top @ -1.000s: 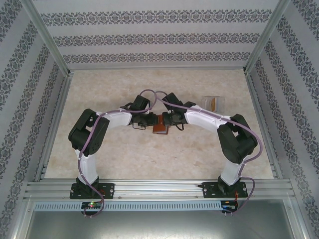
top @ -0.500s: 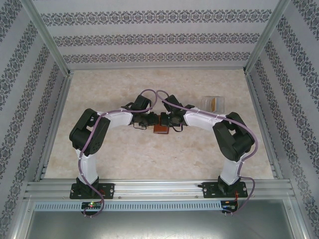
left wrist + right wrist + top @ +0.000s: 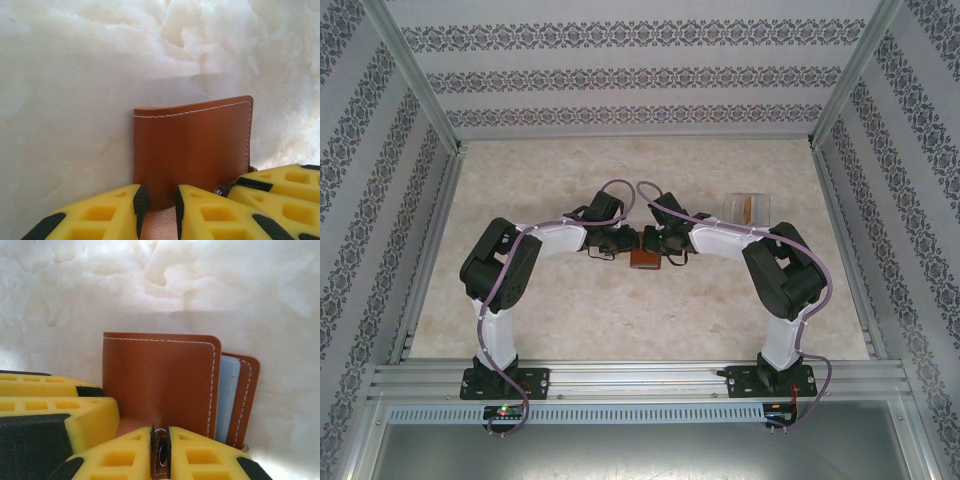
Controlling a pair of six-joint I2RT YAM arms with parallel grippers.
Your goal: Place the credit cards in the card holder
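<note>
Pinching, left gripper [image 3: 157,210]: jaws drawn in on the wallet [image 3: 192,145], with its near leaf filling the gap between the pads.
Right gripper [image 3: 160,445]: nearly closed on a thin stitched edge at the opposite side of the wallet.
Plastic sleeves: blue-grey, tucked between the wallet's two leaves, one long edge showing.
Doing it well: I judge the leaves need a steady hold.
Arms: elbows bent outward, wrists meeting over the wallet.
Clear box [image 3: 745,207]: well apart from the wallet, on the right arm's side.

No legible text, label, brand, number anywhere; card holder [image 3: 192,150] leather plain, white stitching only.
</note>
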